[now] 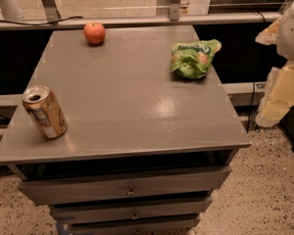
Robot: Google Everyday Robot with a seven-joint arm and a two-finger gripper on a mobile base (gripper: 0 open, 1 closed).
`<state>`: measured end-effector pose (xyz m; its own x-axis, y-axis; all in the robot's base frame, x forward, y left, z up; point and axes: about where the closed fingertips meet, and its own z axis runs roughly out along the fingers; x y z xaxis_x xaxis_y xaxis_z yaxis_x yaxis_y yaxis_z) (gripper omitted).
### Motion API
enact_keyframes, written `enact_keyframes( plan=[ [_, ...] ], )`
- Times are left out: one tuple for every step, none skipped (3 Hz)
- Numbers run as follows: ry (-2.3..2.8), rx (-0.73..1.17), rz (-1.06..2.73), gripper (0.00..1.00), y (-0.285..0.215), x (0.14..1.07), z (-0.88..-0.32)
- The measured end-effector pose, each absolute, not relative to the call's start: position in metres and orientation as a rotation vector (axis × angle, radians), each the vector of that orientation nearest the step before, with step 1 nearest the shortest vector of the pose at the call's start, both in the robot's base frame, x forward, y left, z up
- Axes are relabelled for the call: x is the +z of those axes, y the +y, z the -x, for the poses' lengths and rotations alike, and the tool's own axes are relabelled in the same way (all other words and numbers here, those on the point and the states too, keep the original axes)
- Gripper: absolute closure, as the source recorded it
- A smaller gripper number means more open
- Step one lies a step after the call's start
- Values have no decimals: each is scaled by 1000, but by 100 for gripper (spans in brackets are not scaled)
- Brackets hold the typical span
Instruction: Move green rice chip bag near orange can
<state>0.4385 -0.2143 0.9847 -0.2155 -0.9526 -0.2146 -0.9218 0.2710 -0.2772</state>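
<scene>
Both green rice chip bag and orange can lie untouched, jaws at right edge, wide open.

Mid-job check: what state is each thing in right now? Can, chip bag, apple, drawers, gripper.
orange can: standing, top opened, at the front left corner of the table.
green rice chip bag: crumpled, lying by the right edge, far from the can.
apple: whole, resting near the back edge.
drawers: appear shut.
gripper: off the table at the right, apart from the bag.
</scene>
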Motion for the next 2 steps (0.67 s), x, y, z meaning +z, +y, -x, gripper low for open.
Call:
enact_keyframes(
  plan=[
    [2203,-127,1704,0,-214,986,-439],
    [2175,-118,1658,0,-206,974,-463]
  ],
)
